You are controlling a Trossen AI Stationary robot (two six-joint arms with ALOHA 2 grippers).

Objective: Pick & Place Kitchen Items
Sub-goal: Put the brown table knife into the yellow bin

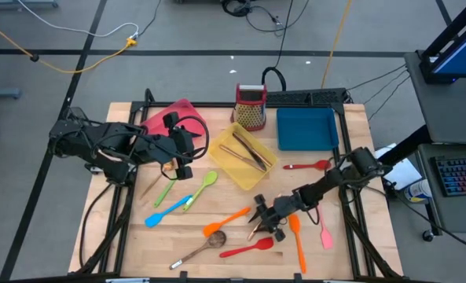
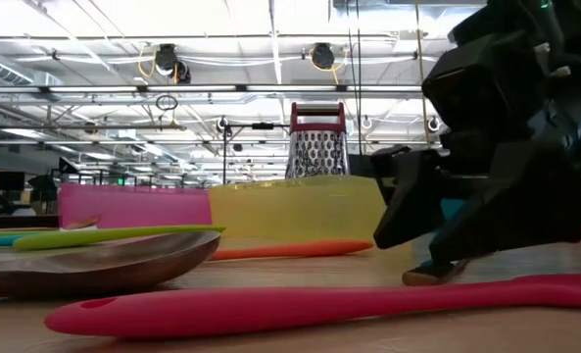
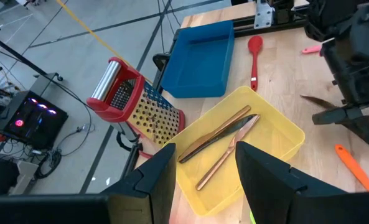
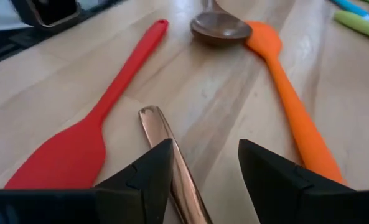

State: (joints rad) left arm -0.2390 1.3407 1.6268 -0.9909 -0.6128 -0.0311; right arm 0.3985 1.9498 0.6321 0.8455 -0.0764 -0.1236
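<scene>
The right gripper (image 4: 200, 171), fingers spread and empty, is straddling a copper utensil (image 4: 172, 155) on the counter (image 4: 221, 93); next, closing on it.

The left gripper (image 3: 203, 171), fingers apart and empty, is hovering left of the yellow tray (image 3: 284, 134).

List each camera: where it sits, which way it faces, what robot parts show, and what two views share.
High: overhead, slanting down; both arms, left gripper, right gripper.
Low: tabletop height, level across; right gripper looms near.
Left wrist: past open fingers toward yellow tray.
Right wrist: past open fingers at copper utensil.
Shared: box grater in high, low, left wrist.
</scene>
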